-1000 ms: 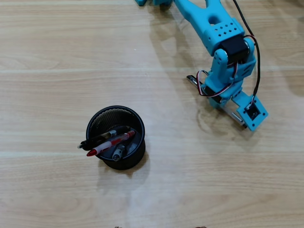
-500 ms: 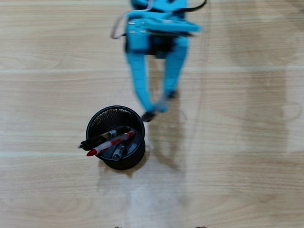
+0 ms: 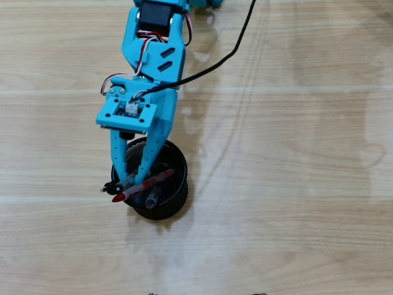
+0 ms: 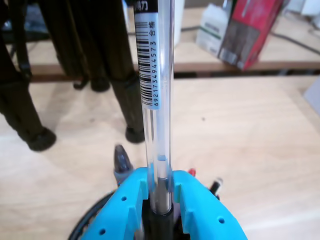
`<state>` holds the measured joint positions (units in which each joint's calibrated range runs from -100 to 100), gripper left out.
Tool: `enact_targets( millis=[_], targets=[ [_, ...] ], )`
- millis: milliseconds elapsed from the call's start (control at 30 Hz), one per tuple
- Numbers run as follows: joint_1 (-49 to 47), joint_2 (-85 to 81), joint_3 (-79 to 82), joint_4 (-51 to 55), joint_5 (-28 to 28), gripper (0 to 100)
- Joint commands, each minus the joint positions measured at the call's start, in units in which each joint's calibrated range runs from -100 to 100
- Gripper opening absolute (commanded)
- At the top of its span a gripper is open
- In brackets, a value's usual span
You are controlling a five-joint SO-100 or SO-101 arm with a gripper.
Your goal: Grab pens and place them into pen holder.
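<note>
Where the pale wooden desk [image 3: 295, 123] runs toward its near edge in the overhead view, the turquoise plastic two-finger gripper [image 3: 126, 184] hangs over the left rim of the round black mesh pen holder [image 3: 175, 195], its jaws clamped on a clear-barrelled pen [image 3: 116, 186] that lies crosswise. Beside it a red pen [image 3: 147, 184] slants across the holder's mouth (a grey-capped one [image 3: 151, 196] stands inside). In the wrist view the clear pen [image 4: 159, 100], barcode label showing, rises from between the fingers [image 4: 125, 210], with the holder's rim [image 4: 85, 225] at lower left.
</note>
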<state>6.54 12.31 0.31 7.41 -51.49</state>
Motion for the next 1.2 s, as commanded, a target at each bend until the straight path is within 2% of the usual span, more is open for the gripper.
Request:
enact_targets(
  millis=[0, 100, 400, 467, 567, 667, 767, 867, 1033, 1167],
  targets=[
    [0.2, -1.0, -3.9, 3.6, -0.3, 4],
    [-0.2, -2.7, -3.9, 3.7, -0.2, 9],
    [-1.1, -11.0, -3.7, 4.3, 0.4, 8],
    [-1.5, -15.1, -2.6, 4.8, 3.3, 8],
    [-3.2, -25.4, 1.4, 15.8, 11.3, 4],
    [-5.2, -39.2, 11.2, 37.0, 21.3, 4],
    [-5.7, -53.5, 26.9, 53.1, 28.3, 7],
    [-5.8, -67.9, 38.8, 60.3, 32.2, 12],
    [-6.4, -90.3, 53.2, 65.0, 39.3, 13],
    [-5.6, -109.7, 72.1, 71.1, 40.8, 13]
  ],
)
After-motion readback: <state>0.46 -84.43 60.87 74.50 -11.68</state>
